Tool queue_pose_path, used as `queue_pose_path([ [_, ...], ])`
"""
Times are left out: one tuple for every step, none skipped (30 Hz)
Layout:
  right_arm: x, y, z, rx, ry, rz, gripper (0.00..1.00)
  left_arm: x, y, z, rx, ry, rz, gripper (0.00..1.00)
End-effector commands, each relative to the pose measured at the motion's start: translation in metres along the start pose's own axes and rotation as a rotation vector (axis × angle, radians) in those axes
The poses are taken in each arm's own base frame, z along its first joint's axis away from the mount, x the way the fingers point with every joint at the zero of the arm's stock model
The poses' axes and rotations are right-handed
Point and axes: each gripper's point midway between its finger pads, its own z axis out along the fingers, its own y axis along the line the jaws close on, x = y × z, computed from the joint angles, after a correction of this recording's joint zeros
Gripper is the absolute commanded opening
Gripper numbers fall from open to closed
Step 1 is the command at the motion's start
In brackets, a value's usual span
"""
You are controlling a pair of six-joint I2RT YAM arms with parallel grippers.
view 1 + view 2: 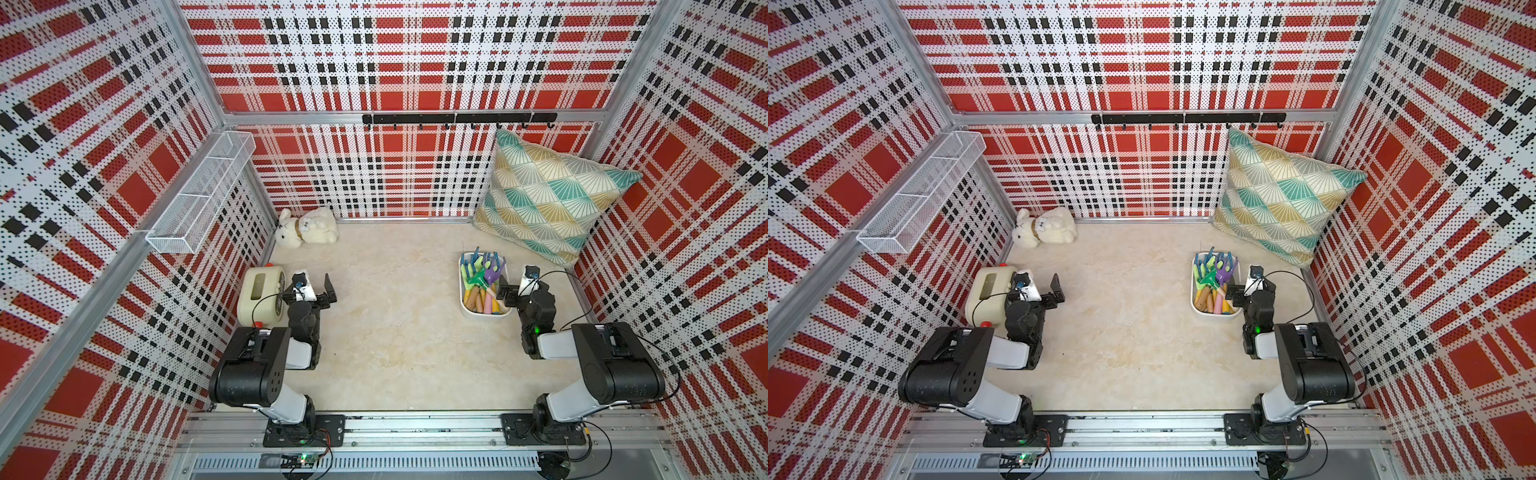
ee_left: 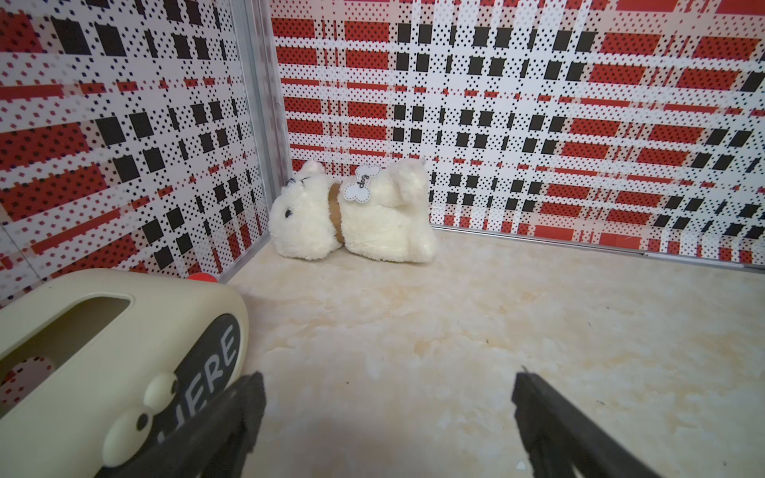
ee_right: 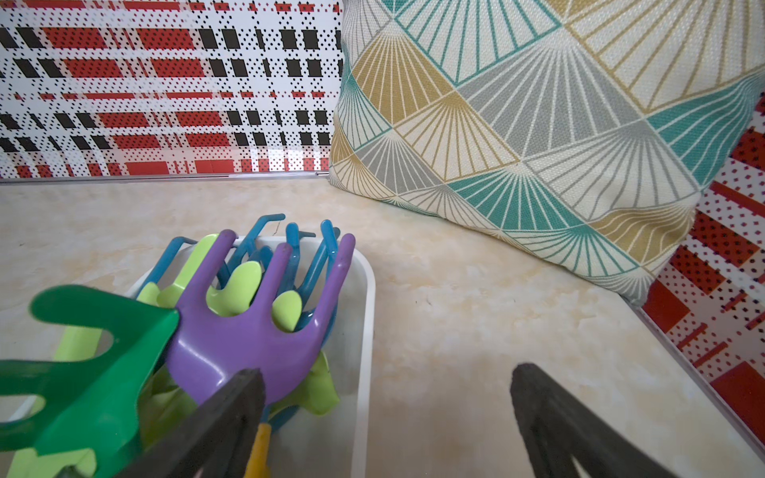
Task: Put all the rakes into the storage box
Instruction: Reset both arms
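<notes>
Between fingers of right gripper [image 3: 387, 372]: long wall of storage box [image 3: 366, 331] ran here; one finger hung over the box contents, the other over bare table [image 3: 476, 298].
Right fingers: spread wide, released, nothing between them.
Left gripper [image 2: 387, 374]: fingers spread wide too, empty, over bare table.
Purple rake [image 3: 248, 331]: topmost in the storage box, head just ahead of the in-box finger, tines raised above the rim; couldn't tell if it touched that finger.
Other rakes: green rake [image 3: 91, 360], lime rake [image 3: 244, 285] and blue rake [image 3: 265, 236] were piled in the same box.
Loose rakes: none seen on the table near either pair of fingers; task looked done.
Purple rake risk: a careless retreat could hook the in-box finger on the head and flip the rake out over the wall.
Pile risk: heap sat high and tangled; a nudge to one rake would likely shift the rest.
Box wall risk: closing now would pinch the wall; the tub looked light, so it could drag or tip.
Cream box [image 2: 103, 339]: just beside one left finger; a sideways swing could bump it.
Pillow [image 3: 538, 124], plush dog [image 2: 352, 215]: well ahead of the fingers, no threat.
</notes>
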Motion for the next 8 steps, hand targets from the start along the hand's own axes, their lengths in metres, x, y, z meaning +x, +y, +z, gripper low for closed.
queue_pose_path([
  [-0.0005, -0.0009, -0.0006, -0.003, -0.003, -0.005, 1.0, -0.0073, 0.0, 0.0016, 0.0, -0.026, 0.001, 0.99],
  [0.0003, -0.0009, -0.0001, -0.003, 0.001, -0.005, 1.0, -0.0068, 0.0005, 0.0017, -0.002, -0.024, 0.001, 0.99],
  [-0.0001, -0.0008, 0.0008, -0.003, 0.001, -0.005, 1.0, -0.0074, 0.0007, 0.0017, -0.002, -0.026, 0.0, 0.99],
  [0.0, -0.0007, 0.0007, -0.003, 0.002, -0.005, 1.0, -0.0074, 0.0004, 0.0016, -0.001, -0.026, 0.0, 0.99],
  [0.0001, -0.0009, 0.0004, -0.003, 0.001, -0.005, 1.0, -0.0071, 0.0006, 0.0017, -0.002, -0.025, 0.0, 0.99],
  [-0.0007, -0.0004, 0.0, -0.005, -0.001, -0.004, 1.0, -0.007, 0.0006, 0.0017, -0.002, -0.025, 0.0, 0.99],
  [-0.0004, -0.0008, -0.0003, -0.003, -0.002, -0.005, 1.0, -0.007, 0.0003, 0.0017, -0.001, -0.025, 0.0, 0.99],
  [-0.0013, -0.0009, -0.0002, -0.003, -0.004, -0.005, 1.0, -0.0071, 0.0004, 0.0017, -0.001, -0.025, 0.0, 0.99],
])
